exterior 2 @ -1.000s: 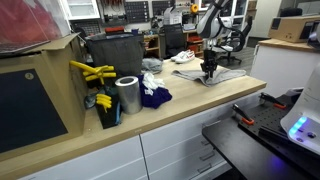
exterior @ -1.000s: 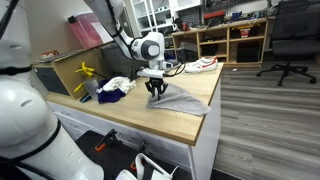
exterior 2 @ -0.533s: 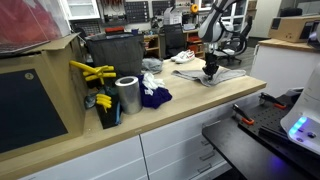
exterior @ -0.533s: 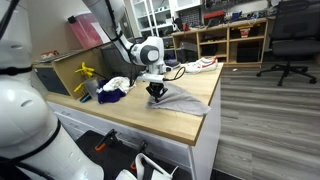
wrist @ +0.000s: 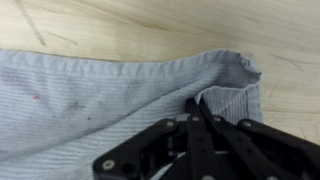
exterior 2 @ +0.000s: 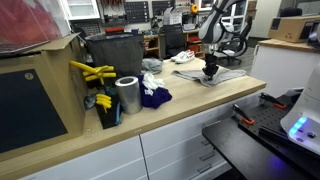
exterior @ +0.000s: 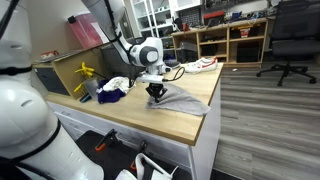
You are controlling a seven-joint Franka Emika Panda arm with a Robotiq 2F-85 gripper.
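On the wooden counter (exterior: 140,116), the two fingers (wrist: 198,108) are pinched shut on one grey cloth (wrist: 90,100).

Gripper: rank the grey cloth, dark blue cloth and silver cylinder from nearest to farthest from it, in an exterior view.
1. grey cloth, pinched by the gripper at the far end of the counter.
2. dark blue cloth, mid-counter.
3. silver cylinder, beside that cloth, closer to the camera.

The end effector (exterior: 156,92) has lowered and pinched shut on the grey cloth (exterior: 183,101).
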